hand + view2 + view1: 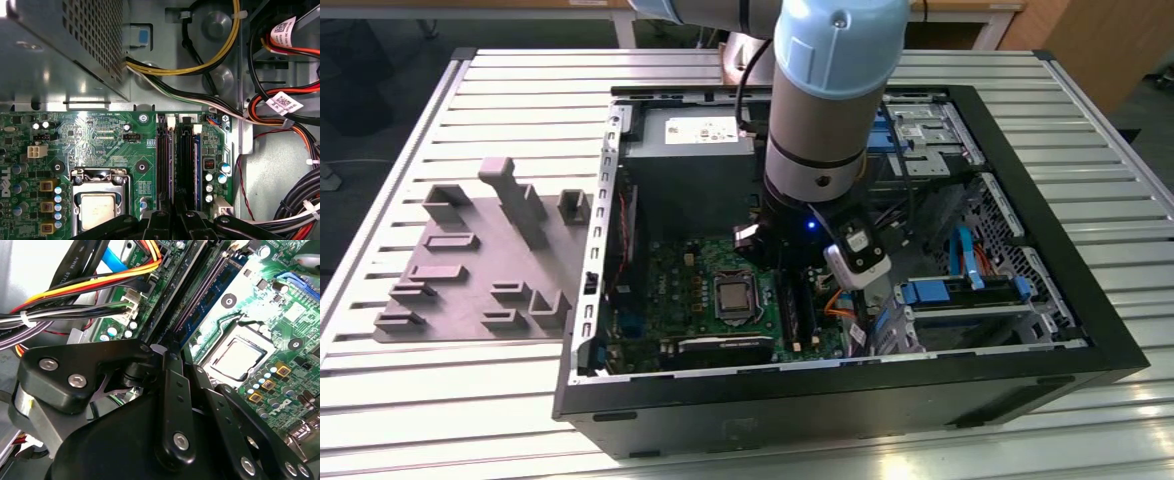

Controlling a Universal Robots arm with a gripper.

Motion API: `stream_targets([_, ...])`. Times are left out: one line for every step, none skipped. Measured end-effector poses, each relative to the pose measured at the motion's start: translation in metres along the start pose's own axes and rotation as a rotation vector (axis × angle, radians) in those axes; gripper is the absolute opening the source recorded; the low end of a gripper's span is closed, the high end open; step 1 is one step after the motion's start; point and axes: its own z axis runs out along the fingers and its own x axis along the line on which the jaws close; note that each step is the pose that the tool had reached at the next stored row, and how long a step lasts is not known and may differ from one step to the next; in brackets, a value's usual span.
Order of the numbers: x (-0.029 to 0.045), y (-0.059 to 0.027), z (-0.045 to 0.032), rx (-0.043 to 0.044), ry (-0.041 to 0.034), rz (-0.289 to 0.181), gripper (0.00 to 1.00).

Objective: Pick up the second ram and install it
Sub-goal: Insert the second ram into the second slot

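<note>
One gripper (172,220) of ours hangs low over the green motherboard (100,145); its fingers are nearly closed. Beyond it, the second ram (197,170), a thin dark stick with bluish labels, stands seated in its slot beside the processor socket (97,200).

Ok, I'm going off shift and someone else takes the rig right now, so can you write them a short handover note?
Gripper: down inside the open computer case, at the memory slots beside the processor. Whether it grips anything cannot be told.
Ram stick: it has bluish labels and stands in a slot on the green board, running right up to the gripper.
Done: the stick has reached the slots.
Left: the pictures do not show whether it is pressed fully home, so check that.
</note>
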Motion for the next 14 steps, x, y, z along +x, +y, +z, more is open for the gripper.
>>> stream_targets([0.0,0.0002,-0.0001,0.0006,0.0,0.0,0.14])
stream_targets([0.0,0.0004,0.0,0.0011,0.0001,0.0,0.14])
stream_targets([0.0,0.0004,-0.0001,0.0016,0.0002,0.0,0.14])
stream_targets([0.0,0.0005,-0.0001,0.0019,0.0003,-0.001,0.14])
stream_targets([0.0,0.0005,-0.0001,0.002,0.0005,-0.001,0.14])
stream_targets([0.0,0.0006,-0.0001,0.0022,0.0006,-0.001,0.14])
stream_targets([0.0,0.0006,-0.0002,0.0022,0.0008,-0.002,0.14])
stream_targets([0.0,0.0006,-0.0001,0.0021,0.0008,-0.002,0.14])
stream_targets([0.0,0.0006,-0.0001,0.0021,0.0009,-0.003,0.14])
stream_targets([0.0,0.0006,-0.0001,0.0021,0.001,-0.003,0.14])
stream_targets([0.0,0.0006,-0.0001,0.0021,0.0011,-0.004,0.14])
stream_targets([-0.0001,0.0006,-0.0001,0.0021,0.0012,-0.005,0.14])
stream_targets([-0.0002,0.0006,-0.0001,0.0021,0.0013,-0.006,0.14])
stream_targets([-0.0002,0.0006,-0.0001,0.0021,0.0013,-0.007,0.14])
